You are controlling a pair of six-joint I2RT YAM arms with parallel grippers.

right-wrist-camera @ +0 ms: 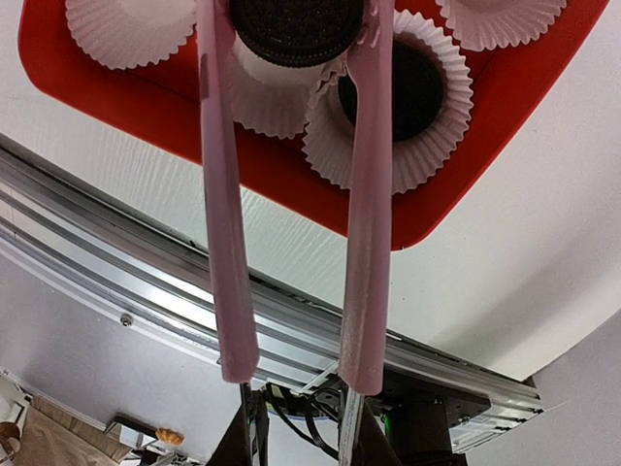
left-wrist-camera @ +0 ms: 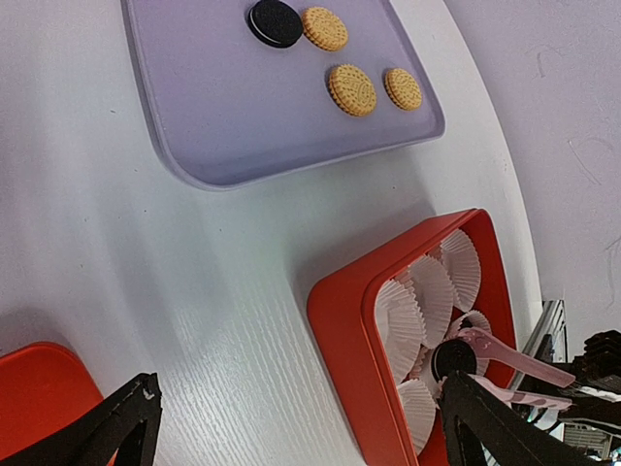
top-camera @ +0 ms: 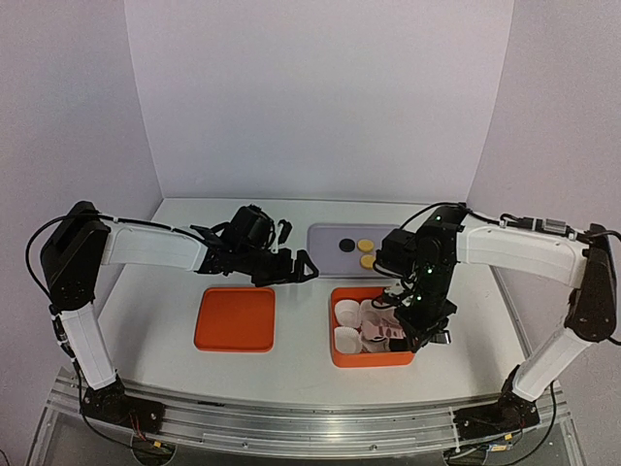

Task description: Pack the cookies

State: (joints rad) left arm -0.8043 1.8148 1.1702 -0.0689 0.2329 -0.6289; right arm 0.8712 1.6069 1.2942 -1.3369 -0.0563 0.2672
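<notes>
Four cookies (left-wrist-camera: pixel 351 89) sit on the grey tray (left-wrist-camera: pixel 213 107) at the back of the counter (left-wrist-camera: pixel 146 262), one black and three golden; the black one is touching one golden, and the other two golden ones lie a bit apart from that pair. The other two black cookies are at the orange box (left-wrist-camera: pixel 340 320) just in front of the tray, which is lined with white fluted paper cups (left-wrist-camera: pixel 432 291); one black cookie (right-wrist-camera: pixel 412 92) lies flat inside a cup, and the other, the pinched cookie (right-wrist-camera: pixel 296 29), is caught between the tips of the pink tongs (right-wrist-camera: pixel 223 194) right over the neighbouring cup; can't tell if it's touching the paper. The right gripper (top-camera: pixel 419 322) is clenched on the handles of those tongs, squeezing them onto that cookie. The left gripper (left-wrist-camera: pixel 301 382) is released, fingers spread wide with nothing in them, hanging above bare counter between the orange lid (top-camera: pixel 234 318) and the box, near the tray's front edge; the lid lies flat on the counter to the left of the box, well apart from it.
</notes>
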